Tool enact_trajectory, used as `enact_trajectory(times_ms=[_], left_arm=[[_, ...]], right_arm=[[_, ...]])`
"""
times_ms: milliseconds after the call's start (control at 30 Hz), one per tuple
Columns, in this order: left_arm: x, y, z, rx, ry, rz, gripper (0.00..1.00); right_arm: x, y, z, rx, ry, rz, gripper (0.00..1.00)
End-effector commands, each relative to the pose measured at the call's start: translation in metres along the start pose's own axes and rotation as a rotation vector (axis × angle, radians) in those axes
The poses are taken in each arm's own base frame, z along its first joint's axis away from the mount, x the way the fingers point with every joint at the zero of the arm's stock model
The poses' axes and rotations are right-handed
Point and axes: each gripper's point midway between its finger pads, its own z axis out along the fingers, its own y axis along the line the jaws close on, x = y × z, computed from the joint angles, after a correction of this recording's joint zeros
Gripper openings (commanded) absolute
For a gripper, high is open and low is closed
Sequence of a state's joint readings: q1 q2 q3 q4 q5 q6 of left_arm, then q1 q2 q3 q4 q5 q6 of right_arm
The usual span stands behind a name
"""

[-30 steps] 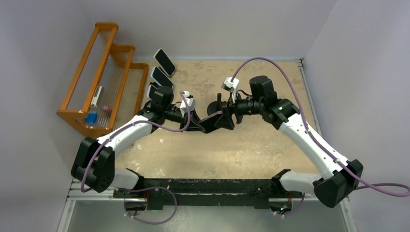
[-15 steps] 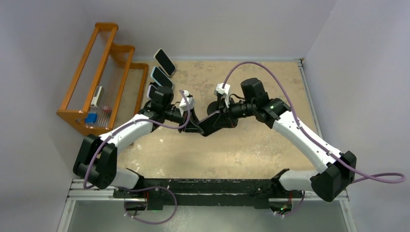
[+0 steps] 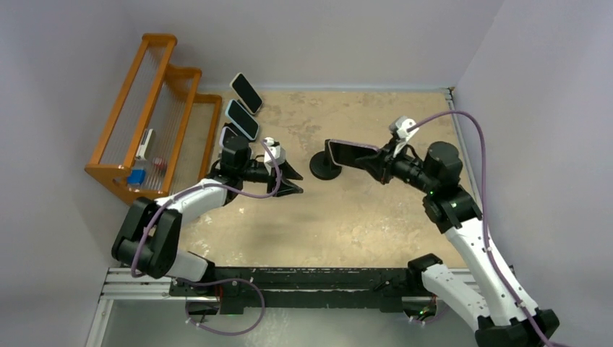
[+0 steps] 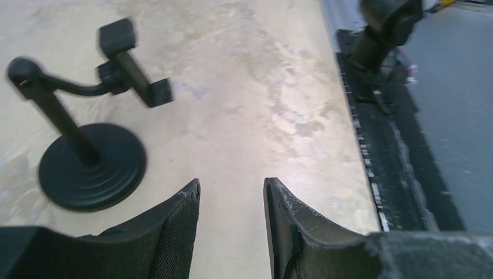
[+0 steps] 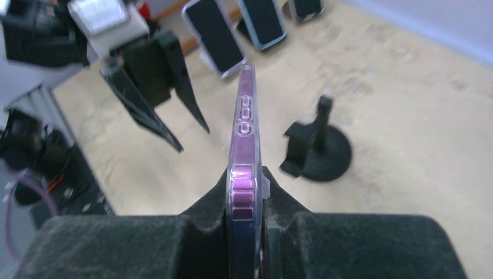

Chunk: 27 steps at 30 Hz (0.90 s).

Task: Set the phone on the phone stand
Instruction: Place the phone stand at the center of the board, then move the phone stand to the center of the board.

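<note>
Right hand point(image 3: 372, 163) clamps the phone point(image 3: 347, 152) by one end near the phone stand point(image 3: 323, 170) in the overhead view, and should ease it squarely into the cradle point(image 4: 132, 61). From the left wrist, the left hand point(image 4: 231, 203) stands part open and empty, and the cradle is blurred. From the right wrist, the phone shows edge-on, its face hidden.

Far left on the mottled beige desk point(image 3: 361, 217), against the wall: an orange wooden rack point(image 3: 155, 116) strung with thin wires, holding a small blue item point(image 3: 136, 176) and a small white item point(image 3: 147, 143). Just beside its right side, three dark-screened phones point(image 3: 242, 119) propped at a tilt in a row.
</note>
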<state>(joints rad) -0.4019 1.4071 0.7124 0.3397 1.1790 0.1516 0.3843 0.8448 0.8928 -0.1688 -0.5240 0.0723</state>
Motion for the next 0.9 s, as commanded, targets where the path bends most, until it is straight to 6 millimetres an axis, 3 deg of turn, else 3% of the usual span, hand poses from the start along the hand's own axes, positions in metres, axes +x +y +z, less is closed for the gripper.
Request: enact_trajectory(times_ms=[0, 133, 500, 667, 867], left_arm=[[0.007, 0.048, 0.001, -0.188, -0.051, 0.053, 0.43], [0.018, 0.078, 0.007, -0.286, -0.128, 0.053, 0.53], [-0.005, 0.14, 0.051, -0.272, -0.238, 0.154, 0.69], [0.01, 0.168, 0.081, -0.261, -0.203, 0.139, 0.72], [0.024, 0.191, 0.097, -0.252, -0.18, 0.108, 0.74]], right_arm=[[-0.06, 0.008, -0.014, -0.04, -0.275, -0.079, 0.0], [-0.067, 0.018, -0.026, -0.058, -0.371, -0.089, 0.0], [-0.067, 0.034, -0.033, -0.129, -0.366, -0.106, 0.0], [-0.063, 0.03, -0.027, -0.129, -0.328, -0.109, 0.0], [-0.065, 0.032, -0.025, -0.145, -0.317, -0.119, 0.0]])
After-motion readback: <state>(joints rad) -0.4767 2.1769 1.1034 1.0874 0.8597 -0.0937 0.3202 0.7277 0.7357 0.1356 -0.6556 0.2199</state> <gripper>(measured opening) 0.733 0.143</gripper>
